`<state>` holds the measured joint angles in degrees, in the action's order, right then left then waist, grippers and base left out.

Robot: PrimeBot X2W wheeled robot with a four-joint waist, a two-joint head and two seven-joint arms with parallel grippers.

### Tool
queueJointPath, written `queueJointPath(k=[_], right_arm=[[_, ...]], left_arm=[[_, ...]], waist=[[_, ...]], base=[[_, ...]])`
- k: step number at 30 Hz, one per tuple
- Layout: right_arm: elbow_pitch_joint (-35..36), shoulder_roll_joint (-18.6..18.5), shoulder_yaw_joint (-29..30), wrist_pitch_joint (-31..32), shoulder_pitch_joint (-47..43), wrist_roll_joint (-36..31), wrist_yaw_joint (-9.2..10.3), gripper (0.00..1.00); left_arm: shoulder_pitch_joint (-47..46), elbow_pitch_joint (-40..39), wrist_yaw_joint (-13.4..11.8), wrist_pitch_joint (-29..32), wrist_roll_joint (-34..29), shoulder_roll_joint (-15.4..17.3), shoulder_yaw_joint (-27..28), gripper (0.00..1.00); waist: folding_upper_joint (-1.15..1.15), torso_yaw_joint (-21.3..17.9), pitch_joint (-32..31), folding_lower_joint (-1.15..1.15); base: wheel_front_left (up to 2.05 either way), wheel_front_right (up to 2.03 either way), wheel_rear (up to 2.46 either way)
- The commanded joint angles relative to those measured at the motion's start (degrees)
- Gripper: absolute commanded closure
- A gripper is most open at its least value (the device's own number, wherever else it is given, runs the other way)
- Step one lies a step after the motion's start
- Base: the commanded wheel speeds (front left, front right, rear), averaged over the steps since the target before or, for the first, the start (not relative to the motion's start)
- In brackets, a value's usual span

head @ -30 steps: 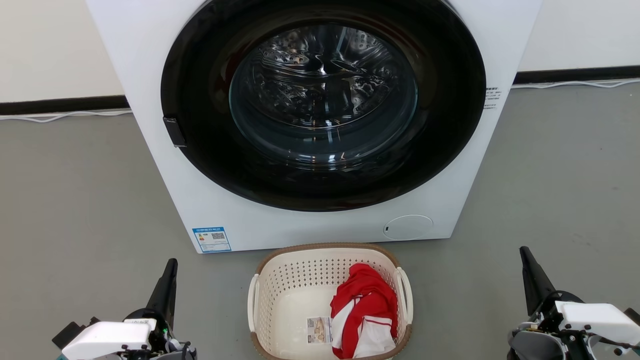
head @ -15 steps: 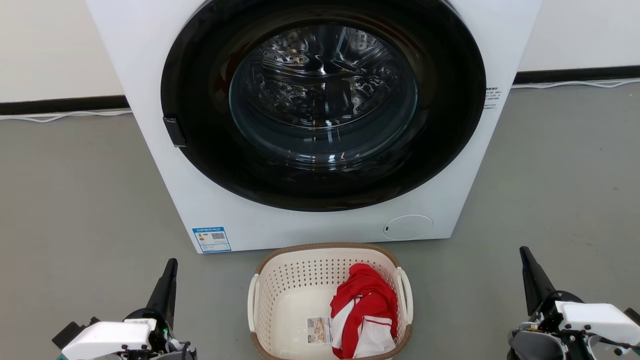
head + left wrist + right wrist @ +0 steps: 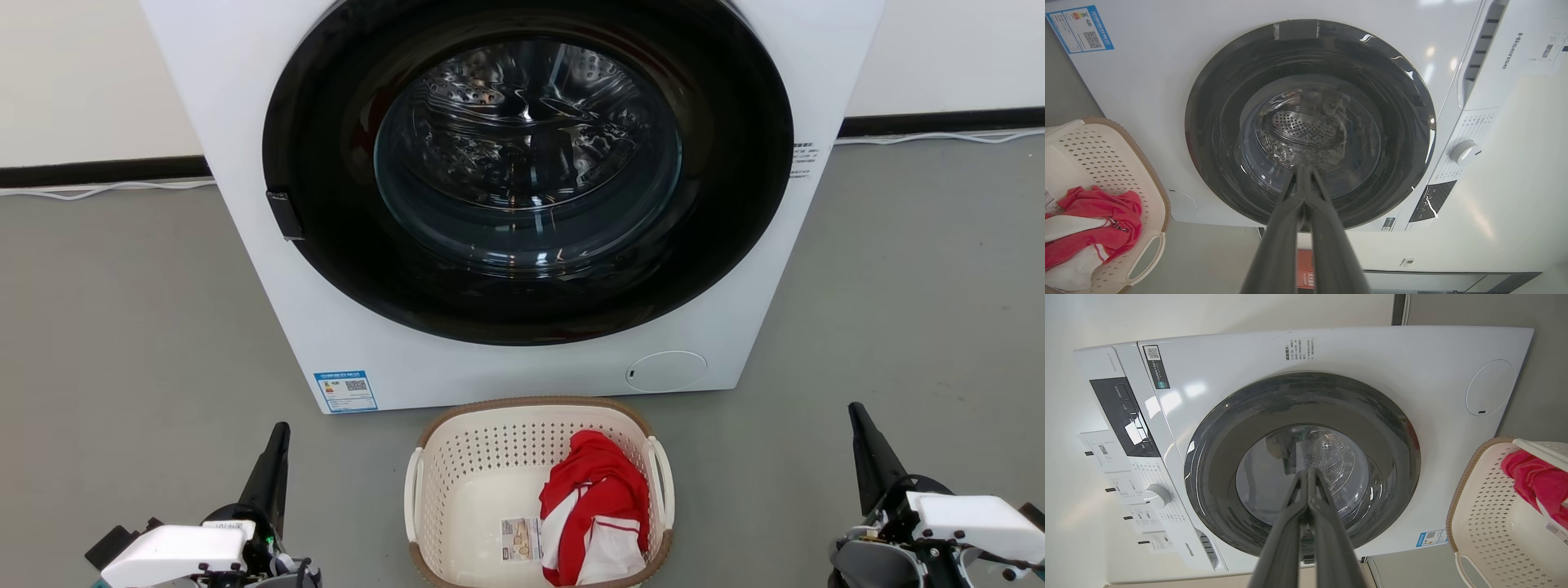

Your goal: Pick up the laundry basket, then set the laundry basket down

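Basket on the floor, both claws together and empty.
The laundry basket sits on the grey floor just in front of the washing machine, between the two arms, with a red-and-white garment and a paper label inside. Left claw is at lower left and right claw at lower right. Each has its fingers pressed together, gripping nothing, well apart from the basket's handles.
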<state>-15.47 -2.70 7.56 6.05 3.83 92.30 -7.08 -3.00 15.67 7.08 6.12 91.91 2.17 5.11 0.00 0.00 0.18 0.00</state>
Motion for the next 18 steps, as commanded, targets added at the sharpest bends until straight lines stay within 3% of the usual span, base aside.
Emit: queueJointPath(k=[1, 18], right_arm=[[1.5, -0.2, -1.1, 0.4, 2.4, -0.1, -0.41, 1.00], [1.5, -0.2, -1.1, 0.4, 2.4, -0.1, -0.41, 1.00]], left_arm=[[-3.2, -1.6, 0.4, 0.3, 0.3, 0.7, 1.4, 1.00], [-3.2, -1.6, 0.4, 0.3, 0.3, 0.7, 1.4, 1.00]], waist=[[0.00, 0.0, 0.0, 0.00], [0.00, 0.0, 0.0, 0.00]], base=[[0.00, 0.00, 0.00], [0.00, 0.00, 0.00]])
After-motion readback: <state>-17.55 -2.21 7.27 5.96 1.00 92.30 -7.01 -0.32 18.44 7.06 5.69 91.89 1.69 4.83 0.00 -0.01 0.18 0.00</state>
